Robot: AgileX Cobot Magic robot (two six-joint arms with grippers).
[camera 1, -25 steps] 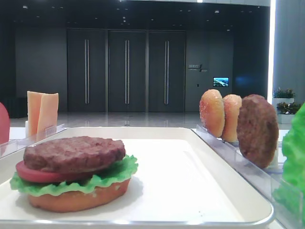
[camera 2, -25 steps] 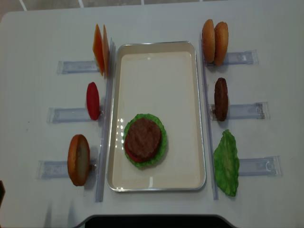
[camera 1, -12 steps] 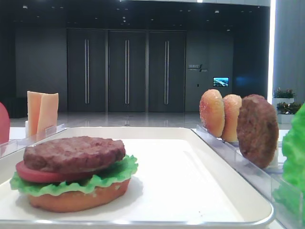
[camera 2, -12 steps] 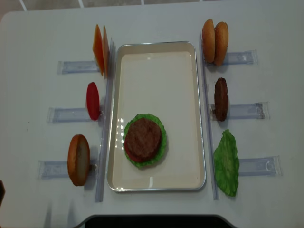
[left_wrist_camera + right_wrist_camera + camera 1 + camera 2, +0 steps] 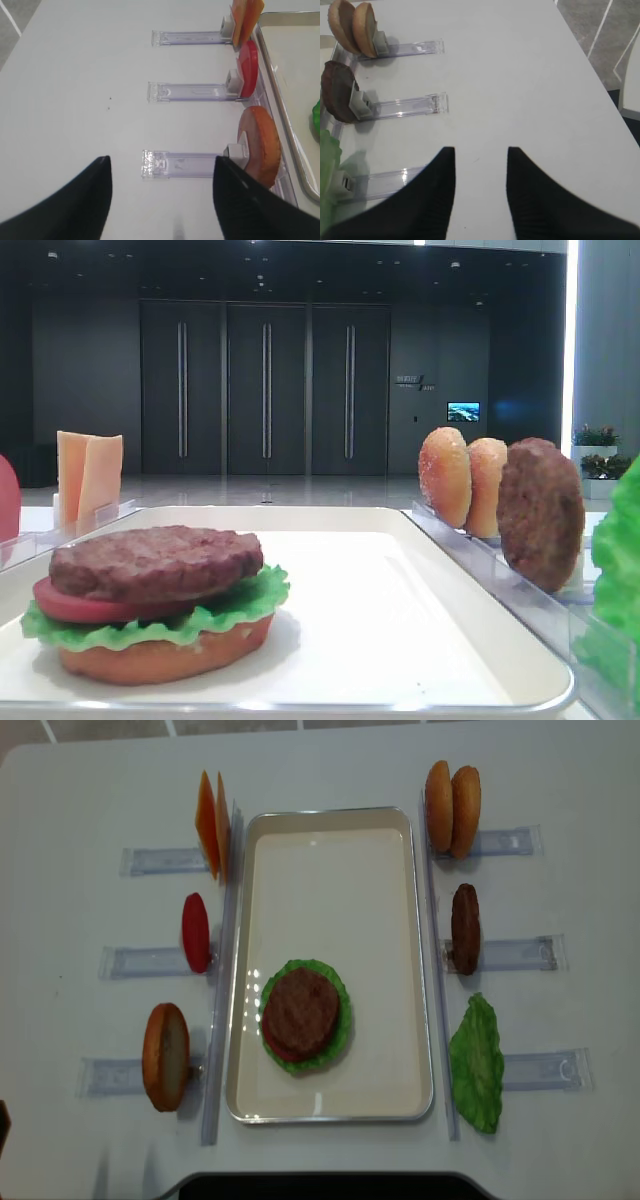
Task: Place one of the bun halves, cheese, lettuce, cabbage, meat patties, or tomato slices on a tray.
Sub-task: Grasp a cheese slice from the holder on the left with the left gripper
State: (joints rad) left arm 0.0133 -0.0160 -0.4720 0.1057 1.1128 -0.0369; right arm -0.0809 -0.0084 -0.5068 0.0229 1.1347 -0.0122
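While nothing has shifted over the last second, we read this as a pause between placements, with both arms drawn back. The cream-white rectangular tray (image 5: 330, 870) is our landmark. On its near half sits a stack: bun base, frilly green lettuce (image 5: 340, 1020), red tomato slice and a rough brown meat patty (image 5: 300, 1012) on top.

Left of the tray we count two upright pale-orange cheese slices (image 5: 211, 835), one red tomato disc (image 5: 195, 932) and one golden bun half (image 5: 165, 1055). Right of the tray stand two bun halves (image 5: 452, 808), one brown patty (image 5: 465, 928) and one spare green leaf (image 5: 477, 1063).

The left gripper (image 5: 160, 200) hovers wide apart and empty over the bare table left of the tray. The right gripper (image 5: 480, 185) seems parted and empty too, with its tips in view.
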